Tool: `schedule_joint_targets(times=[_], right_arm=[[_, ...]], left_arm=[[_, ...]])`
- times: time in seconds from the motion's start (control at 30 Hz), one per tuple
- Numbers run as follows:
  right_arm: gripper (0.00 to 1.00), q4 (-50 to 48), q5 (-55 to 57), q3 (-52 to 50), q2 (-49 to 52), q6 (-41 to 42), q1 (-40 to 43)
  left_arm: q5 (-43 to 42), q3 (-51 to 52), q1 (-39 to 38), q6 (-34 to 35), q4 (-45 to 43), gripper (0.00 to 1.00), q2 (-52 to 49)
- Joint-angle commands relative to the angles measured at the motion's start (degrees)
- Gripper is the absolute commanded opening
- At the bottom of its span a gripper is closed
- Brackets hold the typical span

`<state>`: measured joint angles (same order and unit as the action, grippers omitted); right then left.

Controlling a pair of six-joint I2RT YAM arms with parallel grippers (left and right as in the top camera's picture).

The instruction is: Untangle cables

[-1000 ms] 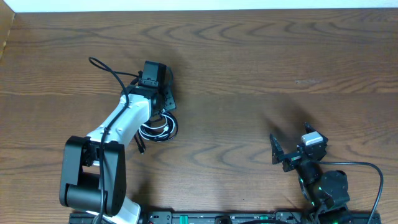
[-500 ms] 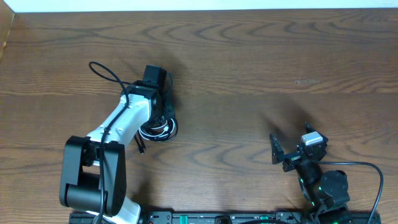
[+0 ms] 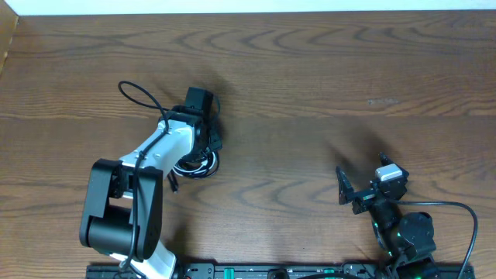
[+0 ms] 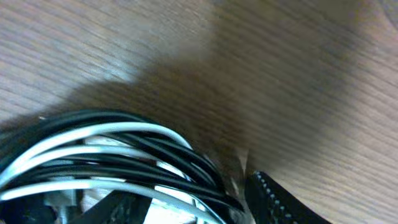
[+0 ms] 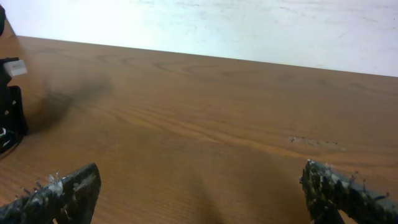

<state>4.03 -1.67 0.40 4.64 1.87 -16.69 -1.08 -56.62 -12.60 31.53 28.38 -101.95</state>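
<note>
The cables (image 3: 194,163) lie as one tangled coil of black and white loops on the wooden table (image 3: 310,93), left of centre. A short black end with a plug (image 3: 175,184) sticks out at the coil's lower left. My left gripper (image 3: 208,144) points down onto the coil's upper right edge. In the left wrist view the cables (image 4: 124,155) run across between the fingers (image 4: 273,198), and the left gripper (image 4: 186,202) is closing on the loops. My right gripper (image 3: 361,172) rests open near the front right, with nothing between its fingertips (image 5: 78,183).
The left arm's own thicker black wire (image 3: 138,94) loops out above the arm. The right arm's base (image 3: 407,232) sits at the front edge. A pale wall (image 5: 217,25) runs along the table's far side.
My left gripper has shifted slightly toward the front over the coil while the arm's base turned. The coil has shifted only slightly. The right arm has not moved.
</note>
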Motion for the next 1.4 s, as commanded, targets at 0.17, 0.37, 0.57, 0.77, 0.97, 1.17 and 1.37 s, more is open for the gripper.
schedule_joint_targets(times=[0.17,0.37,0.57,0.77,0.97,1.17,1.37], right_arm=[[0.99,0.3,0.2,-0.1,-0.1,-0.9,-0.2],[0.99,0.3,0.2,-0.1,-0.1,-0.9,-0.2],[0.99,0.3,0.2,-0.1,-0.1,-0.9,-0.2],[0.99,0.3,0.2,-0.1,-0.1,-0.9,-0.2],[0.99,0.3,0.2,-0.1,-0.1,-0.9,-0.2],[0.99,0.3,0.2,-0.1,-0.1,-0.9,-0.2],[0.99,0.3,0.2,-0.1,-0.1,-0.9,-0.2]], left_arm=[[-16.7,0.3,0.1,-15.5,-7.5,0.08,-0.3],[-31.2,-1.7,3.0,-19.0,-8.8,0.08,6.8],[-48.9,-1.7,7.1,-27.5,-10.1,0.08,15.8],[-53.7,-1.7,9.5,-33.8,-8.5,0.08,19.0],[-53.8,-1.6,9.5,-34.6,-5.6,0.08,16.4],[-51.5,-0.8,9.5,-38.8,-2.7,0.08,12.8],[-41.2,1.1,9.5,-38.8,-1.4,0.08,8.6]])
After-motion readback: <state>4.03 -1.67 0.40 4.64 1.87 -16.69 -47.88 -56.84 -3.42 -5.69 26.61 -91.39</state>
